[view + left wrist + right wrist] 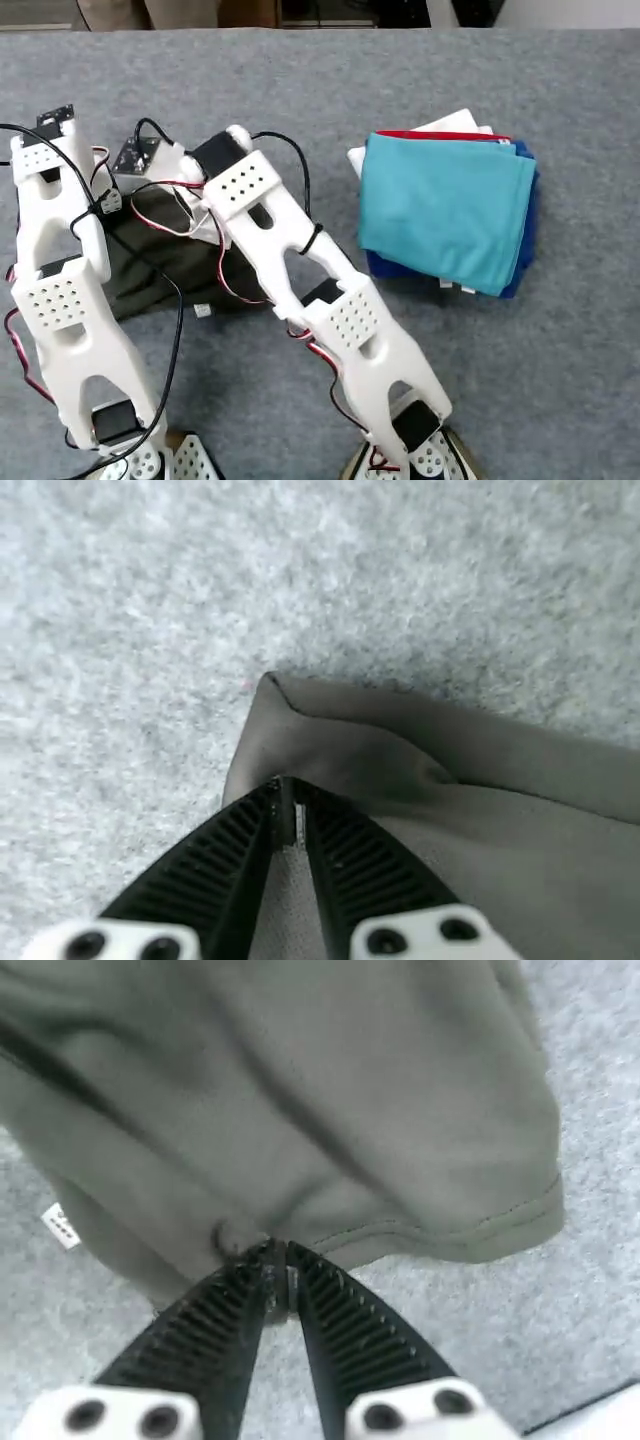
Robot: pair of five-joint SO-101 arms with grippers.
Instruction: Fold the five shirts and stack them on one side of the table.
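Left tool [288, 785] and right tool [275, 1255] each clench an edge of the dark shirt [300, 1090], apparently the last unfolded; the four-shirt stack [445, 215] lies well beyond the right tool.

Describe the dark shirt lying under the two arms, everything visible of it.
The dark shirt is olive-grey, soft-looking cloth, partly folded and rumpled on the grey felt table. In the high view it lies left of the stack of folded shirts and apart from it. A stitched hem and a small white tag show. The left gripper pinches it beside a folded corner; the right gripper pinches its hem edge.
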